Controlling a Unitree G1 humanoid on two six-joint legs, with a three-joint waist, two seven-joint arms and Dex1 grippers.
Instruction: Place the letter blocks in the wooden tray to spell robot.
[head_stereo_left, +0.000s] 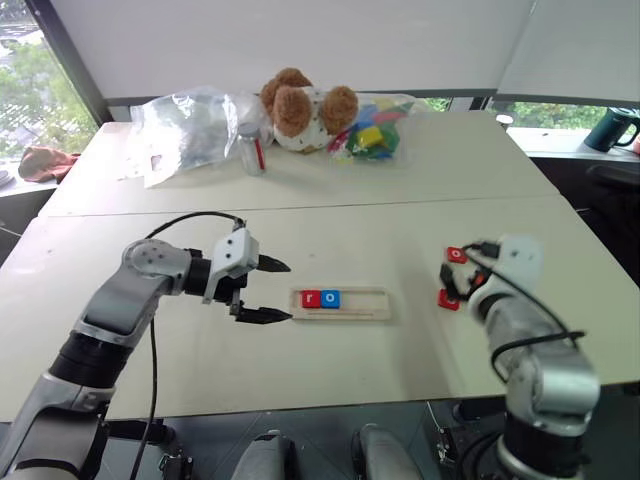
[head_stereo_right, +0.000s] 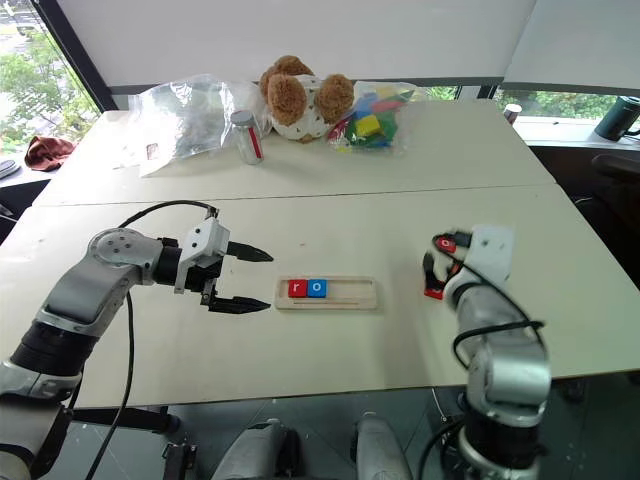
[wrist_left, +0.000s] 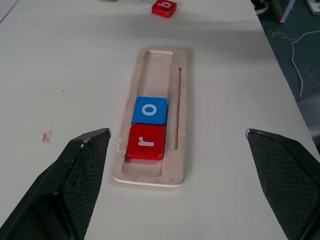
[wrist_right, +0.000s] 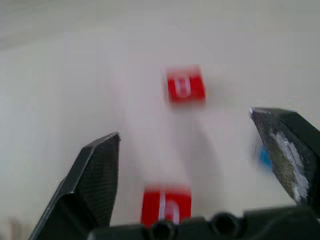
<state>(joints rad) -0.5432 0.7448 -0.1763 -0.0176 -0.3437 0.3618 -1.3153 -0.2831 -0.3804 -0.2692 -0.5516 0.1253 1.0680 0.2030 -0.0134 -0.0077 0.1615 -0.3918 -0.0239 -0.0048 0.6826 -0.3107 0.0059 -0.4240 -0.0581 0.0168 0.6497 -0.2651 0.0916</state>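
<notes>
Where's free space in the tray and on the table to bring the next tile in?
The wooden tray is bare beyond the blue o tile and the red r tile. The table between the tray and the right hand is bare. Loose red tiles crowd that hand; the left hand flanks the tray's filled end.

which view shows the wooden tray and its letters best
The left wrist view: the wooden tray is close, with the red r and blue o readable. The head views show it small on the table.
</notes>
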